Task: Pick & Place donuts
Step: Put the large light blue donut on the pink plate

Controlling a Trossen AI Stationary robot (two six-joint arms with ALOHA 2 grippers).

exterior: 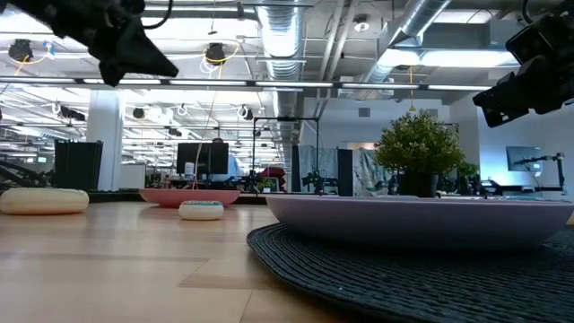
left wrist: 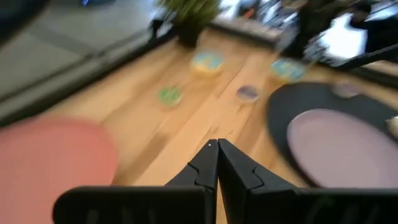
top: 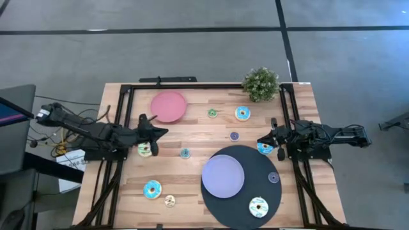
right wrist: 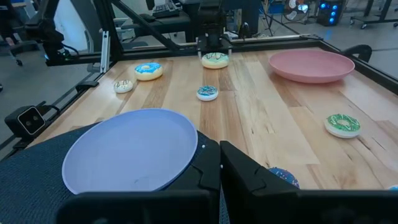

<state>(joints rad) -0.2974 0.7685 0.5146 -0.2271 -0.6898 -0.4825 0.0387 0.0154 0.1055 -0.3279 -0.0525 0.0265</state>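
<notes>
my left gripper has its fingers pressed together with nothing between them, hanging high over the table, out past a cream-white donut at the left side. my right gripper is also pinched closed and empty, well above the level of a light blue donut at the edge of the dark mat. the lavender plate sits on that mat, with a white donut and a tiny purple one nearby. the other donuts lie scattered on the wood, and the pink plate sits at the back.
</notes>
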